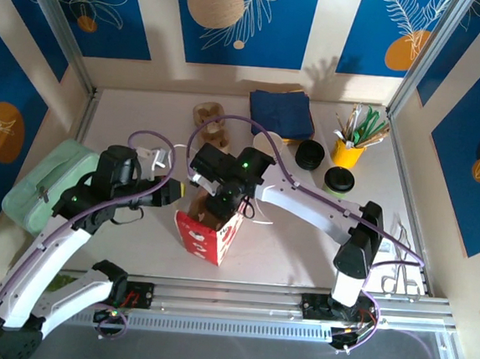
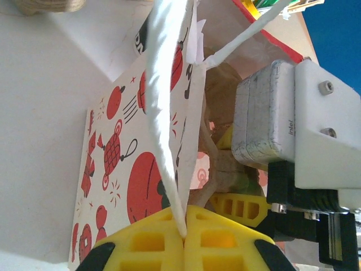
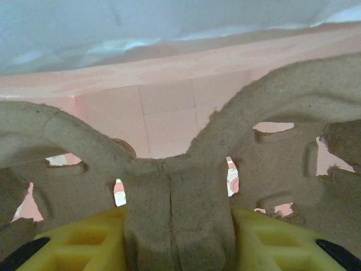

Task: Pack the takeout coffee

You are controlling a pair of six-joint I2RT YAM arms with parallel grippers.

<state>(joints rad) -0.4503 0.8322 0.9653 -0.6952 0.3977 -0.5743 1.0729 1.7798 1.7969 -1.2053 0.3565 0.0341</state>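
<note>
Steadiness counts: our left jaws, clenched on the bag (image 1: 206, 235) handle (image 2: 161, 101), should hold the mouth wide while our right jaws, grasping the pulp carrier (image 3: 169, 192), seat it flat. The coffee cup (image 1: 216, 131) appears to stand on the bench (image 1: 302, 235) just behind.

The bag (image 2: 118, 169) is white with red and black prints and a red rim, pinkish inside, and its handle (image 2: 163, 113) is white; the carrier (image 3: 180, 186) is speckled grey-brown pulp. The left gripper (image 2: 183, 234) and right gripper (image 3: 177, 226) have yellow fingers edged in black, on black-and-white arms (image 1: 305, 200). The napkins (image 1: 281, 112) are navy, the lids (image 1: 309, 154) black, the cup (image 1: 347, 153) yellow with green and tan stirrers, the pouch (image 1: 46, 181) mint green, the table (image 1: 301, 252) off-white, and the walls (image 1: 270, 31) cream with blue panels bearing white leaf lines and orange or tan discs
</note>
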